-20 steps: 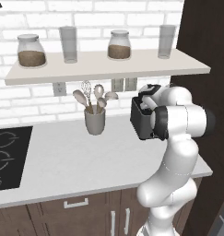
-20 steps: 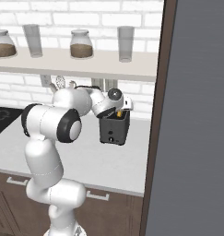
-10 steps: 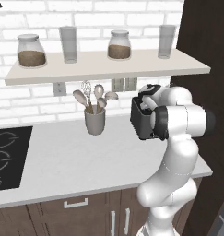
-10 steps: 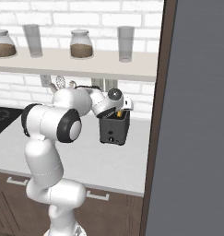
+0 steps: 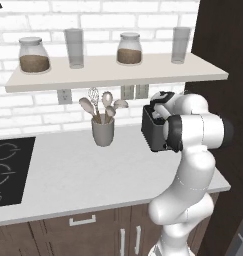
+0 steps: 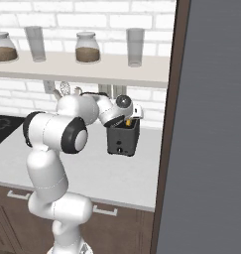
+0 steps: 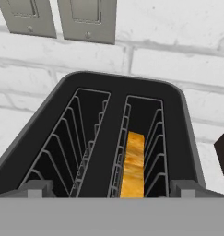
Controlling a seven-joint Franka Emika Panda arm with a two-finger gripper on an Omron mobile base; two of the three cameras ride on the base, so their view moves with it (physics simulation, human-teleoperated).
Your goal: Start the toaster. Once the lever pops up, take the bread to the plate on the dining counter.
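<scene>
The black toaster [image 5: 151,134] stands on the white worktop against the brick wall, close to a dark tall cabinet. My gripper [image 7: 111,191] hangs just above its near edge, looking down into the two slots, and is open with its fingertips [image 7: 37,188] set wide to either side. One slice of tan bread [image 7: 133,162] sits low in the right slot; the left slot holds nothing. From the right base view, the hand [image 6: 123,106] hovers over the toaster [image 6: 123,142]. The plate and the dining counter are out of view.
A grey utensil cup [image 5: 103,131] with spoons and a whisk stands left of the toaster. A black cooktop [image 5: 5,170] lies at the far left. A shelf [image 5: 118,72] with jars and glasses runs overhead. The dark cabinet side [image 6: 171,99] closes off the right.
</scene>
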